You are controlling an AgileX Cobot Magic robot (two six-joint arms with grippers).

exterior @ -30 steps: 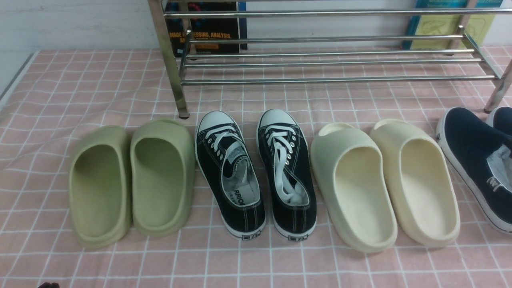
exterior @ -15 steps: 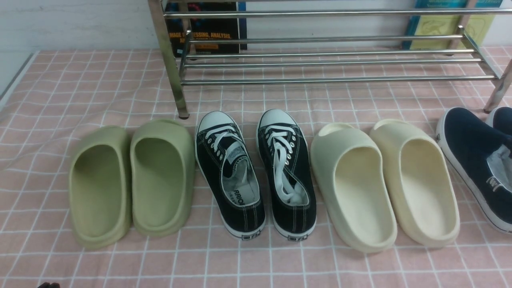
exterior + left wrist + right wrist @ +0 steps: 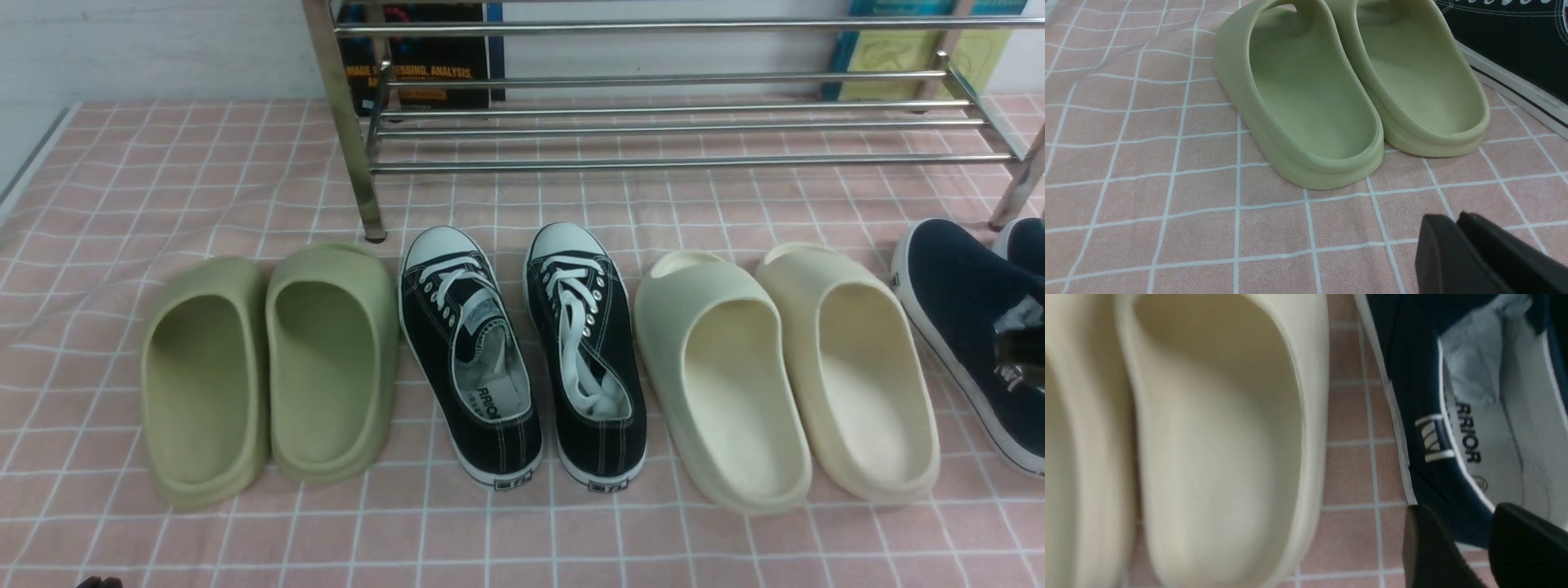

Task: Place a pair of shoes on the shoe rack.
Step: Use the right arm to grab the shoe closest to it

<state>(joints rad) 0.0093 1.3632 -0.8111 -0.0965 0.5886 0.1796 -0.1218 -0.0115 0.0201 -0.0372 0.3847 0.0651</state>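
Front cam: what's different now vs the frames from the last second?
The right hand has come into the front view at the right edge, over the opening of the dark navy canvas slip-on shoe. Its fingers straddle the shoe's side wall, not visibly clamped. Nothing was picked up or let go. Unmoved: the navy shoe, black lace-up sneakers, green foam slides, cream foam slides and chrome shoe rack.
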